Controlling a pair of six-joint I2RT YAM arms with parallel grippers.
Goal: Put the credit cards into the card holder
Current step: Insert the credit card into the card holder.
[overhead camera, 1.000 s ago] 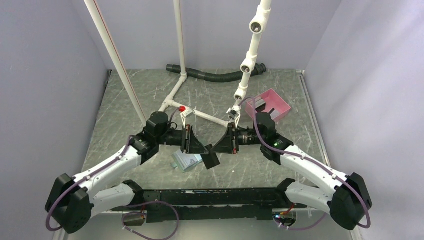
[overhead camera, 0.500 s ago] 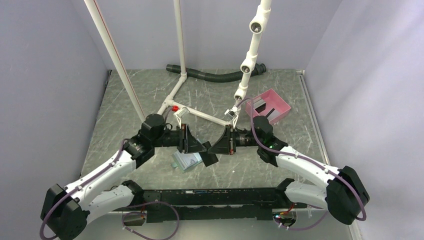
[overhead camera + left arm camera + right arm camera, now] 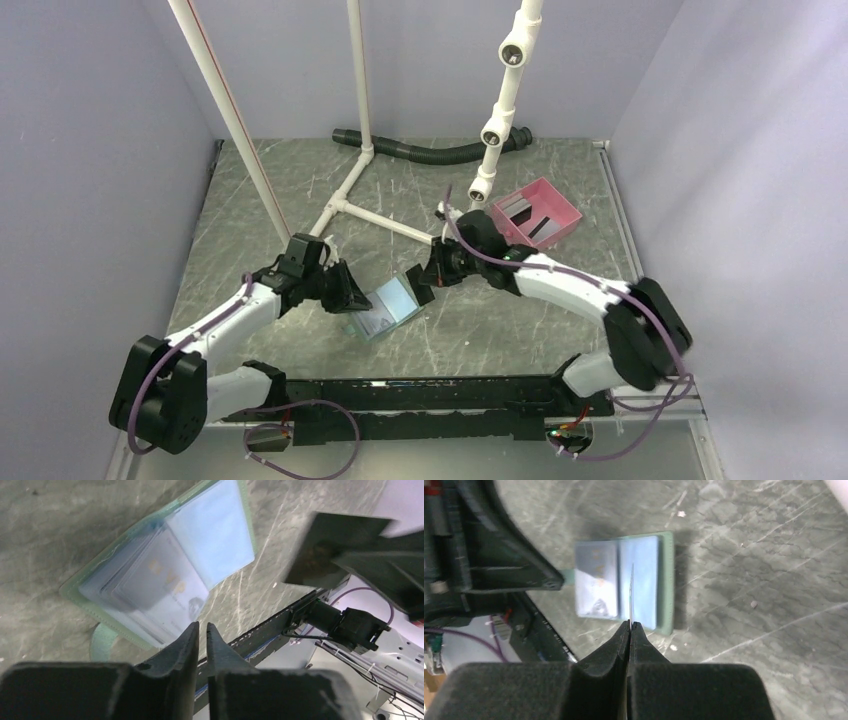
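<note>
We see the holder point(image 3: 388, 306) lying open on the tabletop point(image 3: 480, 335) btwn the two arms, pale blue inside facing up, green rim round it. The half nearer the L arm has slotted cards point(image 3: 150, 587) tucked in, one w/ faint gold lettering; the other half is a bare blue pocket.

R tool point(image 3: 629, 625) is clenched on a dark card point(image 3: 325, 545), gripped by one edge. From the R wrist cam that card shows edge-on as a thin line over the bare half, close to the fold; whether it touches the pocket we can't tell.

L tool point(image 3: 201, 629) sits low at the holder's edge on the L-arm side, near a green tab point(image 3: 102, 640); jaws nearly together w/ a thin slit btwn them; we can't tell if it's pinching anything.

Pink tray point(image 3: 572, 207) is well apart, at the far R of the tabletop, w/ tray cards point(image 3: 518, 207) in it, some grey, some dark.
</note>
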